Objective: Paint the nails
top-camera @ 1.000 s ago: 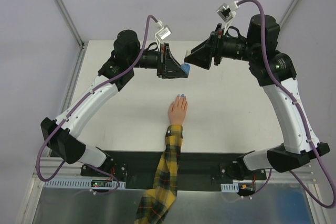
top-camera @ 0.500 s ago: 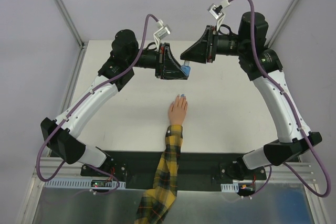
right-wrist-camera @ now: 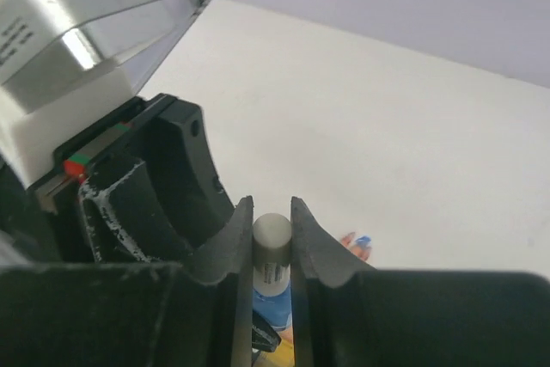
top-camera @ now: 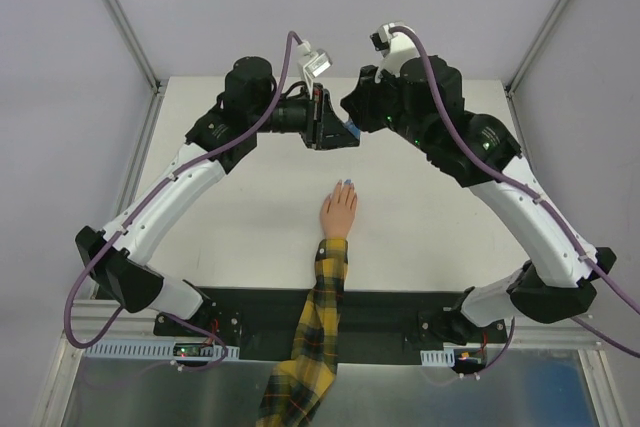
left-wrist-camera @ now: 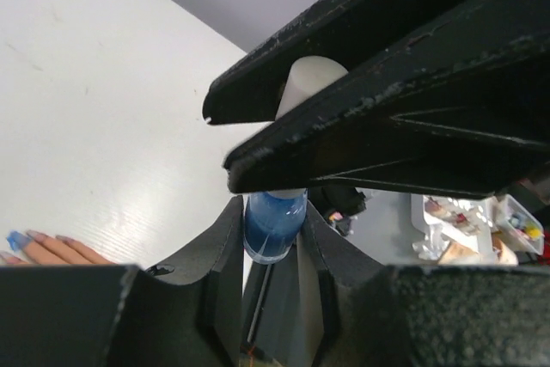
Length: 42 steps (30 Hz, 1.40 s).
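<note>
The nails tip a small peach hand in a yellow-black plaid sleeve; one is light blue, the others skin-toned. Beyond the hand, above it, the left gripper clamps a blue bottle and the right gripper pinches its white cap. The hand lies on a white table, with pale grey walls around it.

A small blue bottle with a white cap is over the white table's far half.

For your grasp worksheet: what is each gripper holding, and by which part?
The left gripper holds the blue bottle by its body; the right gripper grips its white cap.
</note>
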Available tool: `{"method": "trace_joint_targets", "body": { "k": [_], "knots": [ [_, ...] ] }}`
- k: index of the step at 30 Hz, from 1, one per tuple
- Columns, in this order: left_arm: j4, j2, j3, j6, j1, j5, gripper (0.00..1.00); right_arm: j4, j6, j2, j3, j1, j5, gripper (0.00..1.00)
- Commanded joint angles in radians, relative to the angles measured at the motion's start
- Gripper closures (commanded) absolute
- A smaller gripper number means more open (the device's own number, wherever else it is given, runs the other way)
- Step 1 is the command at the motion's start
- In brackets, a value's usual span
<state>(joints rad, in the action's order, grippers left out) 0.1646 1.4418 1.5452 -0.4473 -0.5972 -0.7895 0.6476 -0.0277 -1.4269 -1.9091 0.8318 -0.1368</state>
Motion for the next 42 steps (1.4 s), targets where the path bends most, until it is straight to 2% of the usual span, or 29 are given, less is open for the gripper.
{"method": "trace_joint_targets", "body": {
  "k": [1, 5, 7, 8, 10, 13, 14, 15, 17, 18, 21, 25, 27, 30, 33, 34, 37, 39, 40, 42],
  "knots": [
    [-0.091, 0.037, 0.130, -0.001, 0.013, 0.311, 1.00, 0.327, -0.008, -0.024, -0.096, 0.115, -0.403, 0.99],
    [-0.089, 0.032, 0.109, 0.005, 0.004, 0.270, 1.00, 0.258, -0.024, 0.006, -0.077, 0.076, -0.288, 0.98],
    [-0.089, 0.013, 0.090, 0.010, 0.004, 0.236, 1.00, 0.210, -0.044, 0.032, -0.059, 0.035, -0.180, 0.84],
    [-0.091, 0.006, 0.073, 0.018, 0.004, 0.221, 1.00, 0.198, -0.052, 0.039, -0.057, 0.020, -0.138, 0.74],
    [-0.091, -0.001, 0.062, 0.024, 0.004, 0.155, 1.00, 0.173, -0.083, 0.052, -0.059, -0.026, -0.011, 0.68],
    [-0.089, 0.008, 0.067, 0.027, 0.004, 0.048, 1.00, 0.162, -0.098, 0.060, -0.067, -0.095, 0.127, 0.52],
    [-0.089, 0.011, 0.073, 0.025, 0.004, 0.027, 1.00, 0.150, -0.110, 0.062, -0.067, -0.117, 0.210, 0.41],
    [-0.089, 0.012, 0.072, 0.024, 0.004, 0.004, 1.00, 0.146, -0.118, 0.062, -0.067, -0.155, 0.329, 0.34],
    [-0.091, 0.015, 0.066, 0.016, 0.004, -0.036, 1.00, 0.133, -0.130, 0.056, -0.059, -0.195, 0.460, 0.21],
    [-0.089, 0.015, 0.064, 0.016, 0.004, -0.060, 1.00, 0.127, -0.127, 0.049, -0.057, -0.242, 0.608, 0.19],
    [-0.097, 0.028, 0.066, 0.012, 0.002, -0.137, 1.00, 0.084, -0.082, 0.026, -0.047, -0.319, 0.835, 0.12],
    [-0.123, 0.014, 0.052, 0.004, 0.004, -0.203, 1.00, -0.038, -0.002, 0.023, -0.005, -0.382, 0.997, 0.06],
    [-0.155, 0.008, 0.043, -0.011, 0.004, -0.230, 1.00, -0.107, 0.066, -0.001, -0.005, -0.405, 1.072, 0.06],
    [-0.212, 0.008, 0.020, -0.062, 0.002, -0.273, 1.00, -0.193, 0.126, -0.024, -0.004, -0.413, 1.152, 0.13],
    [-0.278, 0.006, 0.003, -0.111, 0.002, -0.310, 1.00, -0.279, 0.198, -0.047, 0.011, -0.411, 1.213, 0.32],
    [-0.298, 0.003, -0.005, -0.122, 0.002, -0.316, 1.00, -0.293, 0.218, -0.056, 0.018, -0.411, 1.223, 0.45],
    [-0.312, 0.002, -0.007, -0.129, 0.002, -0.324, 1.00, -0.309, 0.226, -0.060, 0.038, -0.413, 1.237, 0.57],
    [-0.315, -0.001, -0.008, -0.129, 0.002, -0.320, 1.00, -0.309, 0.219, -0.055, 0.056, -0.412, 1.234, 0.61],
    [-0.315, -0.001, -0.008, -0.131, 0.002, -0.304, 1.00, -0.304, 0.219, -0.052, 0.070, -0.413, 1.227, 0.71],
    [-0.312, 0.000, -0.007, -0.130, 0.004, -0.280, 1.00, -0.283, 0.206, -0.044, 0.076, -0.408, 1.186, 0.85]
  ]
}}
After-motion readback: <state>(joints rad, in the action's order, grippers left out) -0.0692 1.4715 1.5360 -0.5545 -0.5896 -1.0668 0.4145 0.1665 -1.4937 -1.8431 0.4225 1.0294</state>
